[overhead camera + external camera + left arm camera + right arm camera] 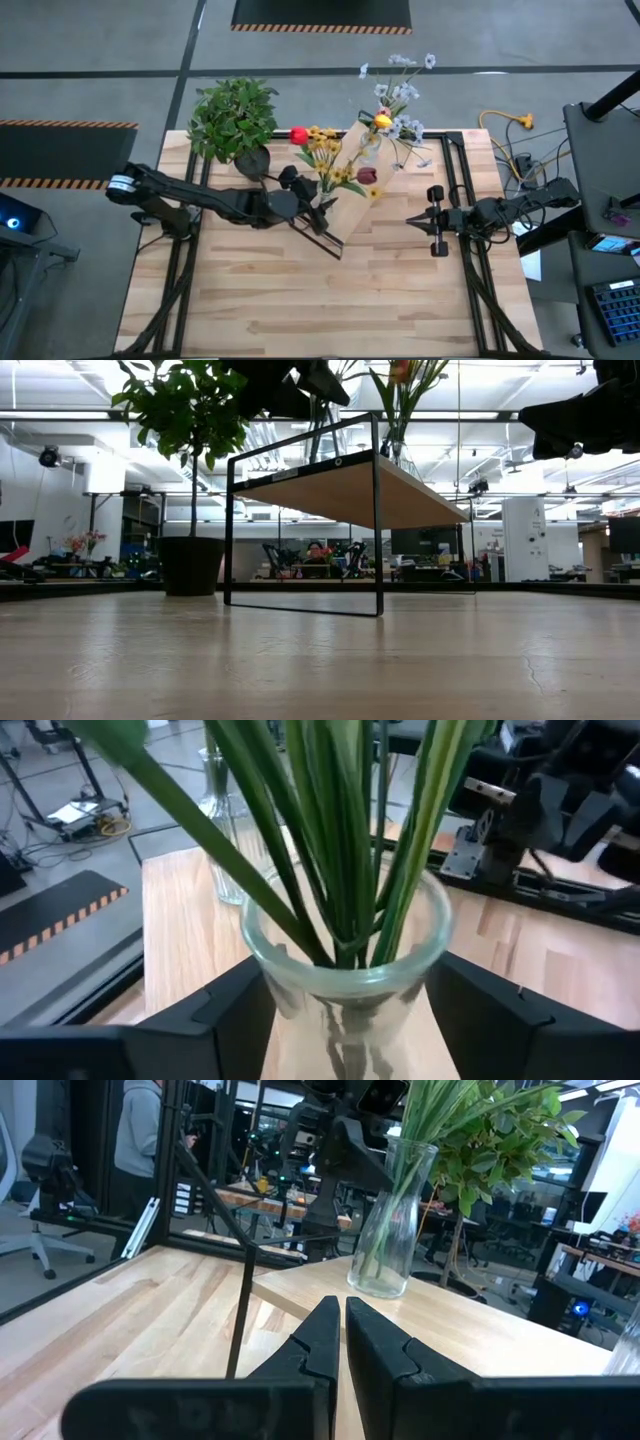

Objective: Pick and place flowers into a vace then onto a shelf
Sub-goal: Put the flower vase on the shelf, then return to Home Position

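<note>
1. Planked tabletop (300,300) under an open office: the left gripper (318,207) opens around a glass vase (345,985) of flowers (335,160) on the shelf (345,215) near the table's far edge.
2. Stems stand roughly upright, blossoms topmost.
3. Placement appears under way; next, withdraw, clear of the second vase (372,148).
4. The right gripper (436,221), pinched closed, waits near the right edge.

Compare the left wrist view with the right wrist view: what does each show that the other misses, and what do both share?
Only the left wrist view shows the left claw opening around a glass vase, looking down on its rim, with a second vase behind. Only the right wrist view shows the shut right claw, a person and the potted plant. Both show green flower stems and the shelf.
</note>
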Robot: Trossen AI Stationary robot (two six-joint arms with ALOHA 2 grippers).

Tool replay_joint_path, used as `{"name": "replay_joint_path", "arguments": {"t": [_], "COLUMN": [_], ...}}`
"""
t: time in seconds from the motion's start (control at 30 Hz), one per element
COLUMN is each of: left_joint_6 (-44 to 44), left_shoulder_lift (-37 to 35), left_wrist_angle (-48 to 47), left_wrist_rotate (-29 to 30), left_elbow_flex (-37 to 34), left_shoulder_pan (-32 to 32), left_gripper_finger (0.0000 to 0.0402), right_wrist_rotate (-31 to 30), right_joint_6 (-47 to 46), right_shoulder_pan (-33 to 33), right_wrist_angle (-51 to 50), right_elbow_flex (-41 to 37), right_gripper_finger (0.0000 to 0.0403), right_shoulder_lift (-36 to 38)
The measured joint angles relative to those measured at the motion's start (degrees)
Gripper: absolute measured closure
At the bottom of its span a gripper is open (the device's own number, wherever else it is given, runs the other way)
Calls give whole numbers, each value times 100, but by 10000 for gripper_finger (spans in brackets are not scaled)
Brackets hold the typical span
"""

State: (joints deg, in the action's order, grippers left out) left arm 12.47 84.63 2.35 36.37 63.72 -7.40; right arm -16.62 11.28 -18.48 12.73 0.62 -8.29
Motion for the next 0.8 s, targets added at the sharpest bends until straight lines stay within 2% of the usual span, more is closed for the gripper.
{"name": "replay_joint_path", "arguments": {"t": [0.2,0.43,0.6,0.7,0.8], "left_joint_6": [-64,-194,-464,-513,-540], "left_shoulder_lift": [-446,-1040,-1616,-2011,-2470], "left_wrist_angle": [-62,-94,128,840,1602], "left_wrist_rotate": [-125,-869,-1198,-1402,-1870], "left_elbow_flex": [-5,-367,-1104,-1823,-2595], "left_shoulder_pan": [-6,-7,-30,-36,-42], "left_gripper_finger": [165,165,164,164,164], "right_wrist_rotate": [0,0,0,0,0], "right_joint_6": [46,95,107,199,244], "right_shoulder_pan": [1,2,2,1,0], "right_wrist_angle": [-6,-6,-7,-9,-10], "right_elbow_flex": [0,0,0,0,1], "right_gripper_finger": [390,390,390,390,390], "right_shoulder_lift": [0,0,0,0,0]}}
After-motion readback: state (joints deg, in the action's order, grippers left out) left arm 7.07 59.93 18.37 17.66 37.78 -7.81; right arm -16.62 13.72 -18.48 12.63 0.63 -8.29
